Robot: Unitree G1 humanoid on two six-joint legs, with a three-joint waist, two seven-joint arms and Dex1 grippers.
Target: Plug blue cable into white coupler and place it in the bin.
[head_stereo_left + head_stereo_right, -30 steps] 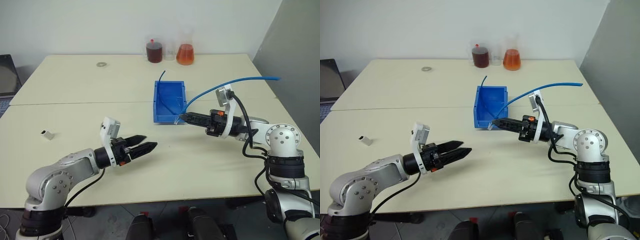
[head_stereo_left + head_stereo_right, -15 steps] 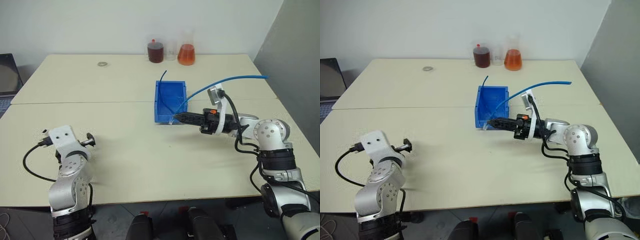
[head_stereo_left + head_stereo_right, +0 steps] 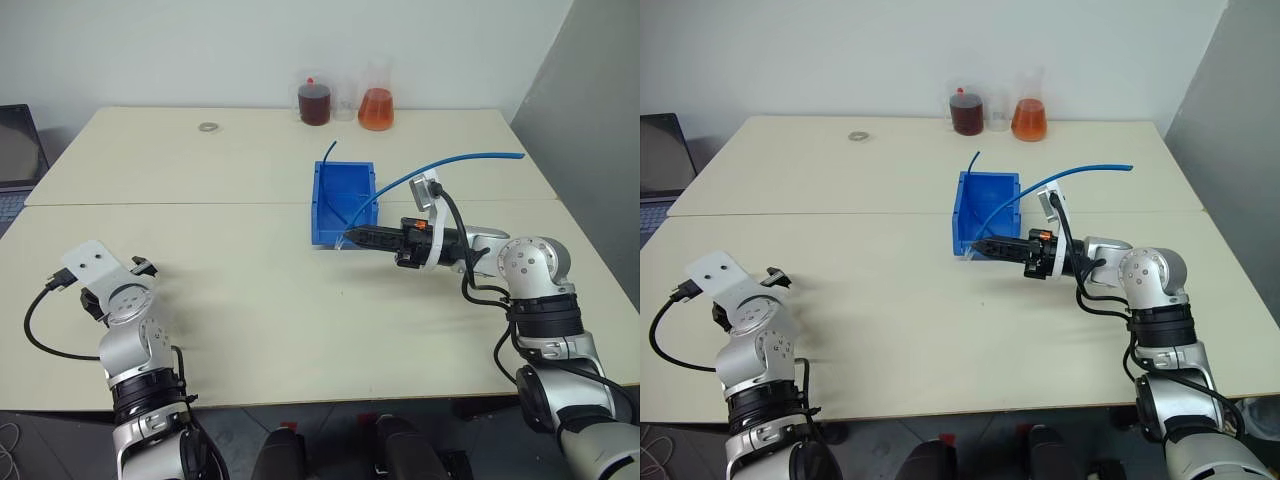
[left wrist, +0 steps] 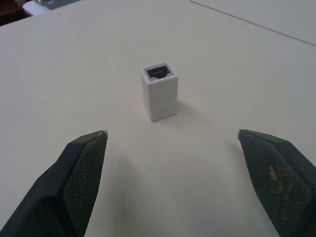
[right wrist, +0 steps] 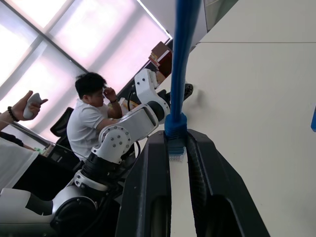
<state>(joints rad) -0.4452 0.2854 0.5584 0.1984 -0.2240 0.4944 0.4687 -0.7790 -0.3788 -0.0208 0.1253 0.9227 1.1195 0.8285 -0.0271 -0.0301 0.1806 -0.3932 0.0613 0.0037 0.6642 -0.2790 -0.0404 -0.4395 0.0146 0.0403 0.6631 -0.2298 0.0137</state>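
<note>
Step in hand: coupler pickup. The left tool (image 4: pixel 170 148), jaws wide, faces one white coupler (image 4: pixel 160 92) standing upright on the bench (image 3: pixel 250 300); next it must advance and close squarely on it. The right tool (image 5: pixel 177 148) pinches one blue cable (image 3: pixel 440 168) by its plug, beside one bin (image 3: pixel 343 178). Three glass vessels stand farthest back.

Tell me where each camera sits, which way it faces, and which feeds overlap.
Left and right eye views: on the head, facing forward and down over the table; both arms, the bin and the blue cable show.
Left wrist view: looks along the open left end effector at the upright white coupler.
Right wrist view: looks along the right end effector, shut on the blue cable's plug, toward the left arm and seated people.
Shared: the eye views match; they share the blue cable with the right wrist view.
</note>
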